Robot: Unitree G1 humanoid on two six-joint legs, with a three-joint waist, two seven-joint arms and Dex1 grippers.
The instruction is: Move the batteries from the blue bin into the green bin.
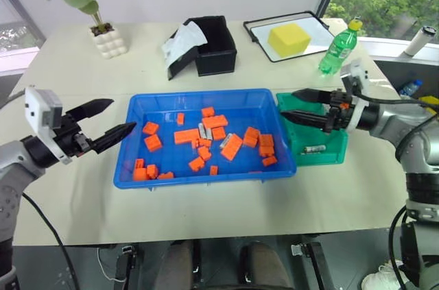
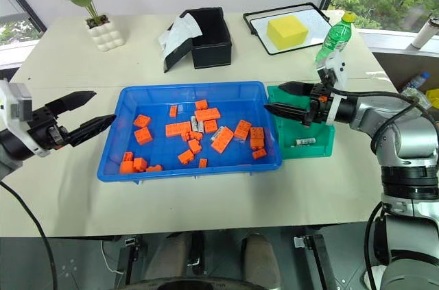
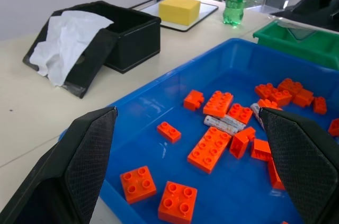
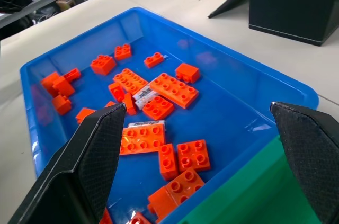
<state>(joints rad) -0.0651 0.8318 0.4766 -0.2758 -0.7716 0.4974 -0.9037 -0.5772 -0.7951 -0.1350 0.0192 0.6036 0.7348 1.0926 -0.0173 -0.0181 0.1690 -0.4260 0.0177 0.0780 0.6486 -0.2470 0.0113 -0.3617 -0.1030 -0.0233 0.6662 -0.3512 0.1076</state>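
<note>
Silver-grey batteries (image 1: 204, 131) among orange blocks (image 1: 230, 146) in blue bin (image 1: 206, 97) at centre, one in green bin (image 1: 336, 155) right; both grippers, left (image 1: 107, 121) and right (image 1: 295, 105), spread apart, empty.

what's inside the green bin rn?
One battery lies on the green bin's floor near its front rim. The open right gripper hovers over the bin's rear and covers the floor there.
</note>
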